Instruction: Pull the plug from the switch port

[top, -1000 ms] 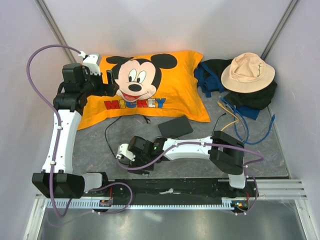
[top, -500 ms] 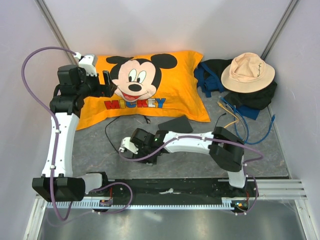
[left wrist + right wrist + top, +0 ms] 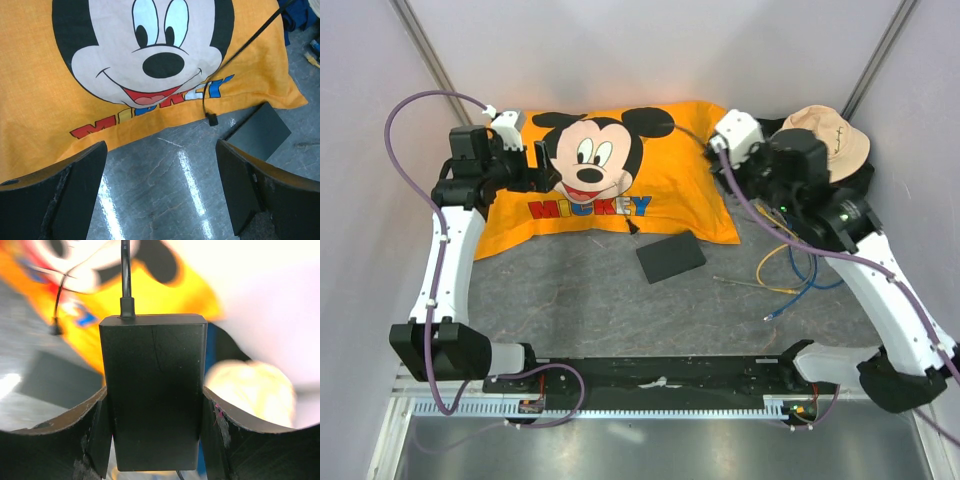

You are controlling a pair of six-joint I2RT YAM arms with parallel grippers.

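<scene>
Right wrist view: right gripper [image 3: 153, 410] was clamped on the power brick [image 3: 152, 365]; left gripper [image 3: 160, 172] was spread, empty. The switch [image 3: 671, 259] was found flat beside the pillow [image 3: 670, 200], the plug [image 3: 212, 119] just clear of it. A slow lift was advised, lest the plug snag.

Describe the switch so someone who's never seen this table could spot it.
Find the orange Mickey pillow. Just in front of its near edge lies the switch. It is a flat matte black rectangle, unlike the thin blue and yellow cables to its right.
</scene>
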